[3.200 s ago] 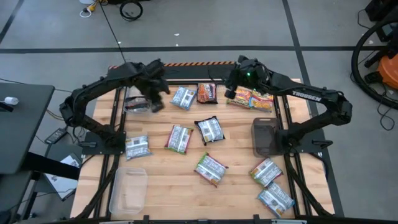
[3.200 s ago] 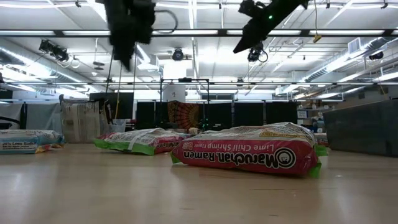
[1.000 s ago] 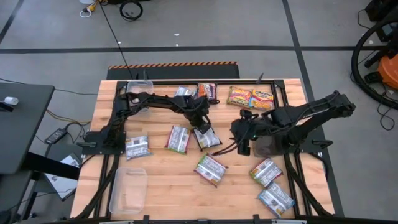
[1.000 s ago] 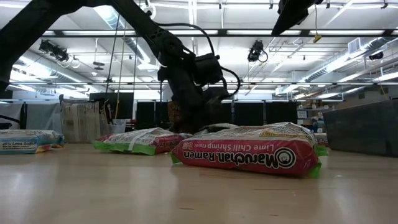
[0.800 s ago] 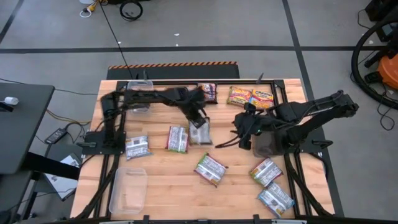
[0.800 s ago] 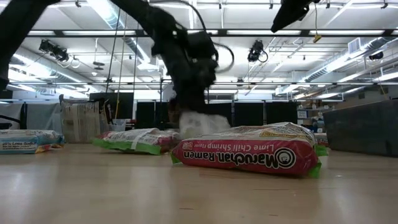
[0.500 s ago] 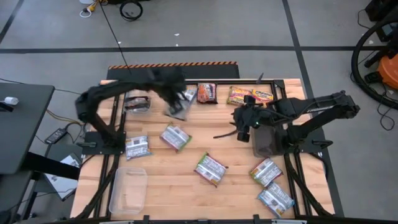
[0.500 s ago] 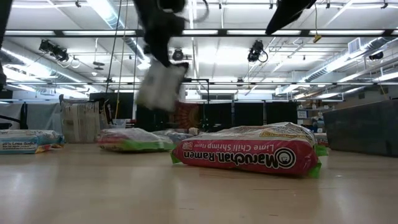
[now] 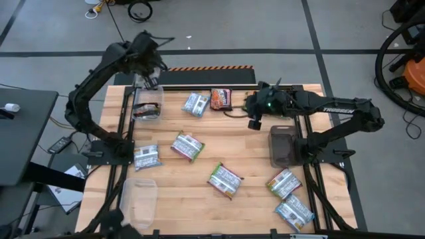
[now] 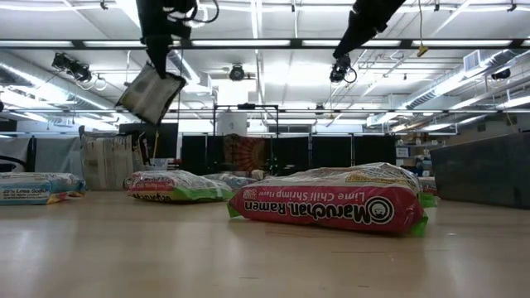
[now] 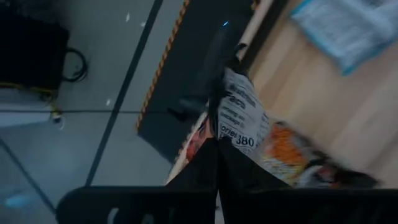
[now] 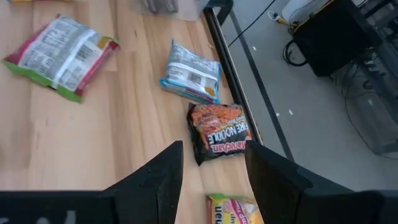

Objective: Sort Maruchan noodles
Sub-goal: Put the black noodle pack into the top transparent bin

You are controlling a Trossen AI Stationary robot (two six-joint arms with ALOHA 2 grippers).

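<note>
My left gripper (image 9: 147, 70) is at the far left corner, shut on a dark packet with a white printed back (image 10: 151, 93), high above a clear bin (image 9: 147, 109) that has an orange-brown packet in it (image 11: 286, 149). My right gripper (image 12: 214, 168) hangs open above the table's far side (image 9: 255, 116), touching nothing, near a dark brown-orange packet (image 12: 217, 132) and a blue-white one (image 12: 191, 74). Green-white packets (image 9: 187, 146) (image 9: 224, 179) (image 9: 283, 182) and blue-white ones (image 9: 147, 157) (image 9: 294, 212) lie flat on the wood. A yellow packet's corner (image 12: 230, 210) shows under the right arm. My left gripper pinches the dark packet by its top edge (image 11: 219, 134) between the two fingers, coming from above and pointing down. The packet is lifted clear and hangs tilted below the fingers (image 10: 161, 58), its printed back (image 11: 239, 112) facing the wrist camera.
A clear bin (image 9: 138, 199) stands at the near left and a dark-tinted bin (image 9: 284, 147) at the right, beside the right arm's base. A red-green Lime Chili Shrimp packet (image 10: 327, 207) lies close to the low camera. Bare wood shows in the middle and near strip.
My left gripper took the dark packet from the table's middle, lifted it clear and carried it up toward the far left corner, above the far bin. The green-white packet beside it was turned about. My right gripper moved from the middle toward the far edge.
</note>
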